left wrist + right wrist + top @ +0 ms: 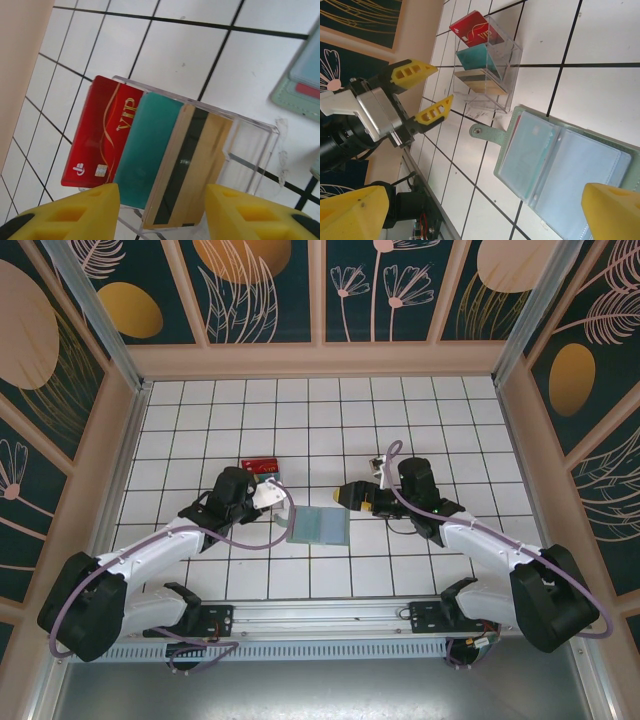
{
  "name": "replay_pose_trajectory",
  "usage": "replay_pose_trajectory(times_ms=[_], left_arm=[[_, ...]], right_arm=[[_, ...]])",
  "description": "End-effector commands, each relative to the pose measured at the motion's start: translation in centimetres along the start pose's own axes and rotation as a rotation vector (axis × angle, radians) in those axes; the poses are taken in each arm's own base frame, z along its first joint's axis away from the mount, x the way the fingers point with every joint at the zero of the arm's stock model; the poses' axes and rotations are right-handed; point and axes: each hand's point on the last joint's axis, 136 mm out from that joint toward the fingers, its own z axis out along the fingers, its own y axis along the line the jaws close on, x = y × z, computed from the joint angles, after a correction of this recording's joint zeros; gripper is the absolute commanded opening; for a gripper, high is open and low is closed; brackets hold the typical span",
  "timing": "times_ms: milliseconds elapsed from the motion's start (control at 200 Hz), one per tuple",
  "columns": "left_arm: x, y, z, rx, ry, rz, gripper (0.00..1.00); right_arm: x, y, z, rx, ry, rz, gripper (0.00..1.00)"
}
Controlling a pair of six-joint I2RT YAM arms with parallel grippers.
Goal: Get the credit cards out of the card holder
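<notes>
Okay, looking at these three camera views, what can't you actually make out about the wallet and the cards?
1. Right wrist view: the card holder lies open, but its cloudy sleeves blur how many cards are inside.
2. Left wrist view: the right edge cuts off the card holder.
3. Top view: the clear tray is too small to count its cards, and the left gripper overlaps it.

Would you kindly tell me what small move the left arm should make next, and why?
Probably swing the left gripper from above the clear tray toward the card holder. Its fingers are open and empty, three cards already stand in the tray, and a red card edge shows in the holder's pocket on the tray side.
</notes>
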Motion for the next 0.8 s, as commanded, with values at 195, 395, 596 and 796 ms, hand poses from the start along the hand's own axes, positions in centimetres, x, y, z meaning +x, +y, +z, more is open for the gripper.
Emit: replay_pose_trajectory(times_ms=[195,395,596,796], left_arm=[[-5.1,5.5,-2.3,-0.089,-0.106,-0.433,0.85],[-5.9,8.6,-4.3,-0.168,-0.11,-0.771,0.99],[-6.6,9.9,-7.0,-0.166,-0.148,-1.049,0.94],[-6.6,6.7,-6.2,-0.001,-0.096,-1.275,0.75]], right_arm=[[-0.7,-0.5,-0.3,0.038,-0.04,-0.005,0.99],[-0.9,-2.8,0.3,0.178,-0.041,-0.007,0.99],[0.2,-3.4,1.6,0.219,0.001,-0.018,0.9],[1.9,-5.5,2.8,0.311,0.071,-0.008,0.2]])
